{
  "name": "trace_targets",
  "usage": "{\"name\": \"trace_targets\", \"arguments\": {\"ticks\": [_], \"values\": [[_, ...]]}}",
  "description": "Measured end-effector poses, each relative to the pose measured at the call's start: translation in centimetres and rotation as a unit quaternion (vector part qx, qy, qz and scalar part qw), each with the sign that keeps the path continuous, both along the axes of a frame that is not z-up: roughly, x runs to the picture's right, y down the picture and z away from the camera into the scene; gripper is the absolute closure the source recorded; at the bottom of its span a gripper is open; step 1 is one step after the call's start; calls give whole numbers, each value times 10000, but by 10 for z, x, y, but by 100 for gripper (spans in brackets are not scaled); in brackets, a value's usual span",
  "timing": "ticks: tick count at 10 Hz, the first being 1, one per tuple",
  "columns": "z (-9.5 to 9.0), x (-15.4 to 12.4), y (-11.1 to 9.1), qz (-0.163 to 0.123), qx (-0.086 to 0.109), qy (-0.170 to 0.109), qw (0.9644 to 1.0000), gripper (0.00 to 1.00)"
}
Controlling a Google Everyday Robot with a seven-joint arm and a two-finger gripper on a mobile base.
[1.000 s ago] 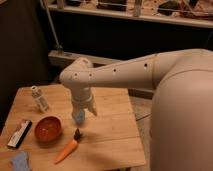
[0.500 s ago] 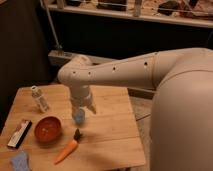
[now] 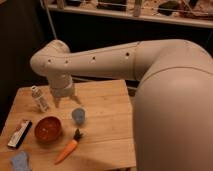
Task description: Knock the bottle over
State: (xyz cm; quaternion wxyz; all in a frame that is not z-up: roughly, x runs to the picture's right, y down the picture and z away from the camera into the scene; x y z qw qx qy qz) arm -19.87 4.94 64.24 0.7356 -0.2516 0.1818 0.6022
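Near edge of wooden counter (image 3: 107, 135): crumpled blue-grey cloth (image 3: 20, 161), orange carrot with dark top (image 3: 67, 149), flat black-and-white rectangular device (image 3: 19, 134). Behind them are the round orange bowl (image 3: 48, 129) and the small pale-blue cup (image 3: 78, 115). The cup is now fully in view, since the pincer that hung over it has moved off. The white two-finger pincer (image 3: 66, 101) has swung left and back over the last second and now hangs well above bottle height, fingers spread, pinching nothing. The slim whitish plastic bottle with pale cap (image 3: 39, 98) is at the counter's far left, upright, just left of the pincer with a small gap between them. Judgement: still too high, it must come down before a sideways push left can tip the bottle.
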Motion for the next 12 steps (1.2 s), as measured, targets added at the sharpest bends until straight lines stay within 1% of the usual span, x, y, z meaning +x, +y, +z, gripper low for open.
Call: {"name": "trace_targets", "arguments": {"ticks": [1,2,3,6,8,9,11,12], "values": [[-4,-19,-5,-111,28,-93,9999,35],[-3,-45,-11,-285,53,-177,9994,35],[-3,-55,-13,-365,52,-213,9991,35],[6,-112,-18,-711,-20,-486,9963,35],[14,-148,-23,-802,-62,-711,9942,35],[17,-175,-27,-841,-65,-865,9927,35],[18,-207,-28,-911,-55,-1013,9907,35],[20,-228,-28,-950,-36,-1089,9895,35]]}}
